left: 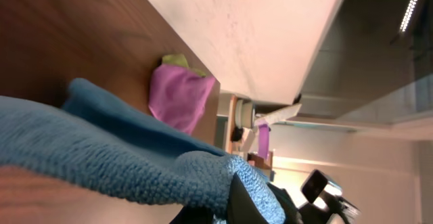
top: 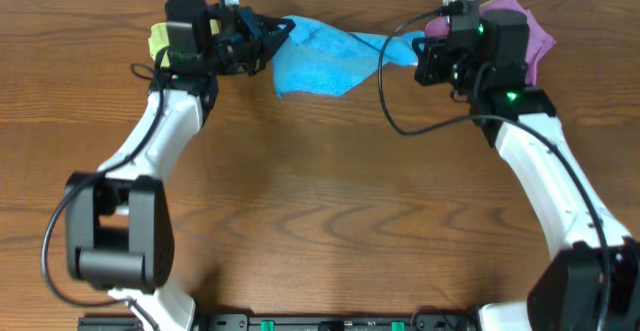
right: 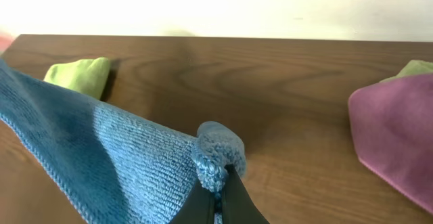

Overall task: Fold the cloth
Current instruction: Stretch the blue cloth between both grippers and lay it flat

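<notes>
Near edge: arm bases, then bare stretch of wooden table (top: 320, 201). Further back, both arms reach toward far edge. Left gripper (top: 283, 33) pinched tight on one end of cloth (top: 320, 63). Right gripper (top: 420, 47) clamped on opposite end, corner bunched between its fingers (right: 237, 207). Blue cloth strung between them, ends raised, middle sagging toward tabletop. Behind left gripper, lime-green cloth (top: 158, 41) lying on table. Behind right gripper, purple cloth (top: 537, 33) near back edge. Pale wall (right: 216, 4) beyond.
</notes>
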Robot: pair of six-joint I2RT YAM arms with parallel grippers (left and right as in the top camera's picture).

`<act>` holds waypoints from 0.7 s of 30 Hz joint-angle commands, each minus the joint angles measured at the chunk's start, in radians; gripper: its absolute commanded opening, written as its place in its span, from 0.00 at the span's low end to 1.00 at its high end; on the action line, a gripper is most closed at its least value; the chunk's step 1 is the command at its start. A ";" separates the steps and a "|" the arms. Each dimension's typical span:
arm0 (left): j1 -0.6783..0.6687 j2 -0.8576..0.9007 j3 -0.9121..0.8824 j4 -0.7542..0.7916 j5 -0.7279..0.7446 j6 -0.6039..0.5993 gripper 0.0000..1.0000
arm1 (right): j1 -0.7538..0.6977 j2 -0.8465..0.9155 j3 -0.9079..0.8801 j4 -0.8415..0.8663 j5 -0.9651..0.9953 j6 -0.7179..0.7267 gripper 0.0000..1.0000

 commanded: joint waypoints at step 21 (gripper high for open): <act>0.083 0.173 0.378 -0.712 0.206 0.591 0.06 | 0.005 0.007 0.069 -0.360 0.097 -0.072 0.01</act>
